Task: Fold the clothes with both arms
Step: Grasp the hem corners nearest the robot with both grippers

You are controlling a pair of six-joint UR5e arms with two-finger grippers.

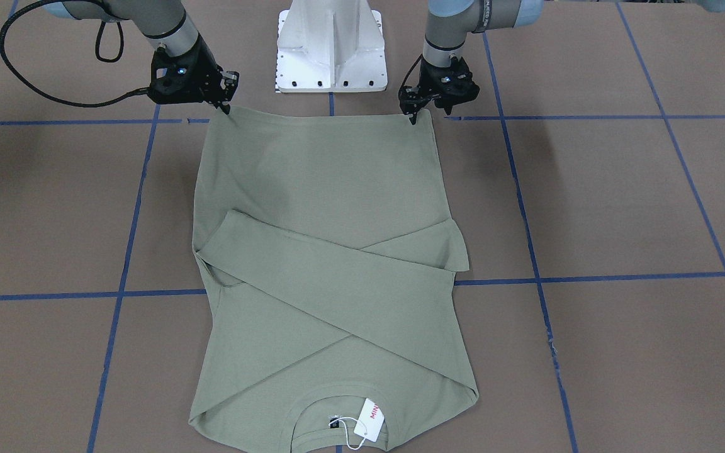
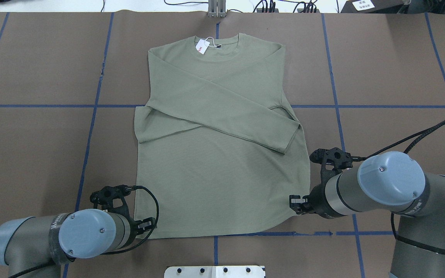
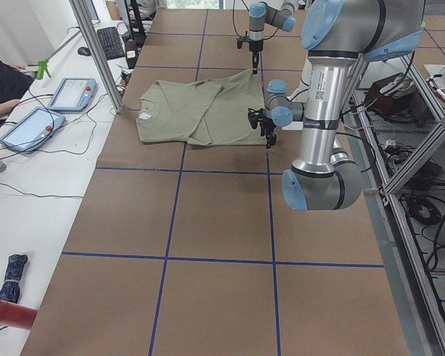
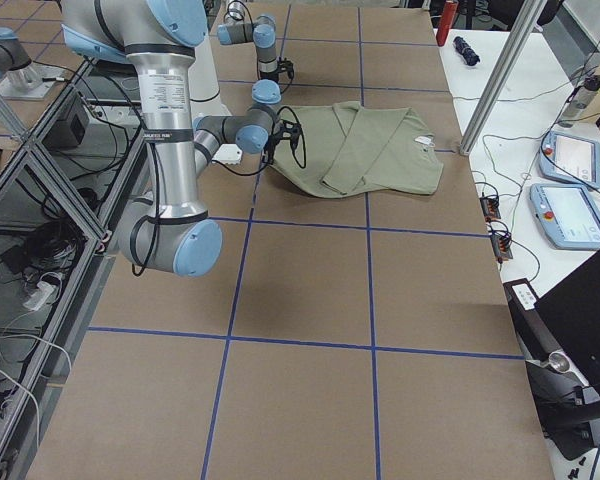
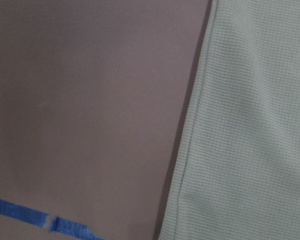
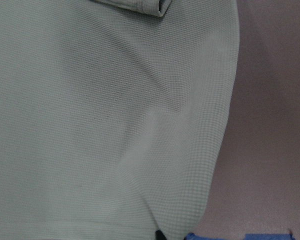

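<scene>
Flat on the brown table (image 2: 381, 69) lies the green long-sleeved shirt (image 2: 222, 166), its collar (image 2: 222, 41) at the far edge from the robot and its hem on the near side, along a blue tape line (image 2: 276, 233). Both sleeves (image 2: 245, 116) are folded in and cross over the chest, and a white hang tag (image 2: 201, 47) with red lettering rests at the collar.

The left gripper (image 1: 413, 117) is down at the hem corner on the robot's left, with its open fingers astride the side edge. The right gripper (image 1: 226, 107) is at the opposite hem corner, where the fabric seems drawn into a slight point toward the tips, though the angle is too poor to be sure. The left jaws stand wide open and have no hold of the cloth yet; the right jaws are nearly shut and most likely have hold of it.

The right wrist view shows only one dark fingertip (image 6: 159, 234) at the hem, while the left wrist view shows the shirt's side edge and bare table.

The white pedestal base (image 1: 331, 50) stands between the two arms, just behind the hem
</scene>
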